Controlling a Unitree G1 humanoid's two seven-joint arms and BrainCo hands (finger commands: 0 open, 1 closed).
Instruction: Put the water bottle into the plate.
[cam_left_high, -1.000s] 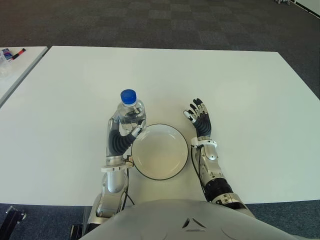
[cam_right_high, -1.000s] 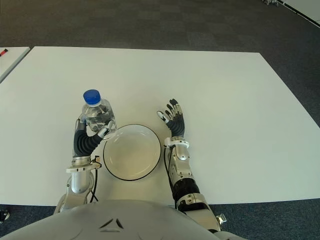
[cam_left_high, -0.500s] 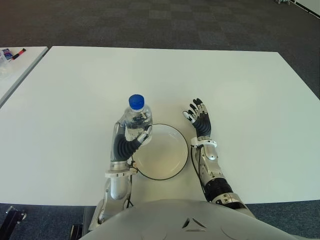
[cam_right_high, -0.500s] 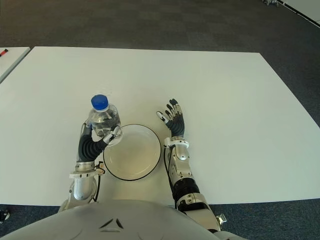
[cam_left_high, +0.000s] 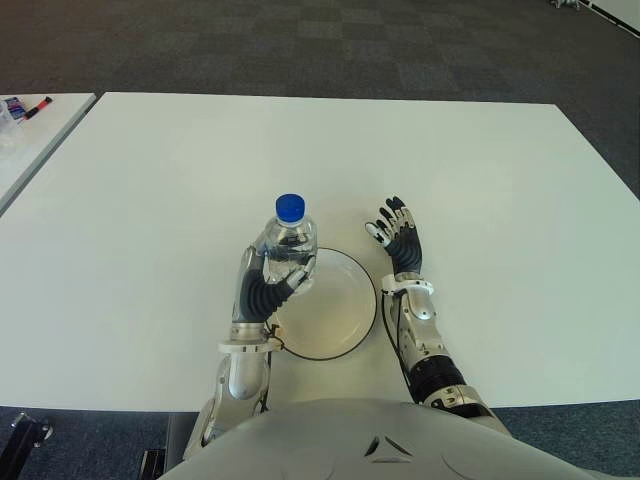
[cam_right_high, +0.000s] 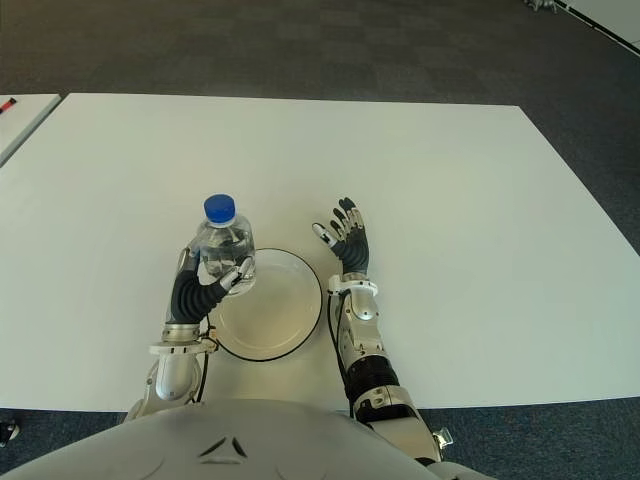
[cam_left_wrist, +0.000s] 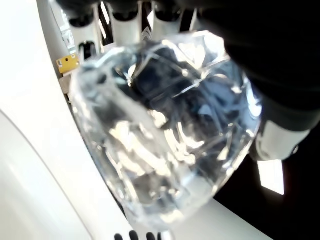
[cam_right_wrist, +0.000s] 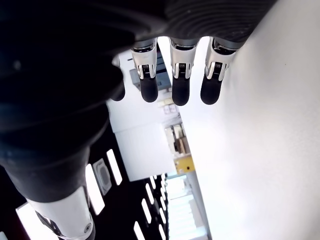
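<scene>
The left hand (cam_left_high: 268, 290) grips the water bottle (cam_left_high: 288, 252), held upright, probably just above the plate's (cam_left_high: 345, 320) left rim. Next: move right, lower, let go. The right hand (cam_left_high: 398, 238) stays spread, right of the plate.

Bright, even overhead light washes the white table (cam_left_high: 480, 180) with barely a shadow, while up close the water bottle (cam_left_wrist: 165, 130) blurs and sparkles with glare against near-black, underexposed fingers (cam_right_wrist: 180, 90).

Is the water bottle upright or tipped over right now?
Upright: the water bottle sits in the left robot hand, blue cap on top, over the plate edge.
</scene>
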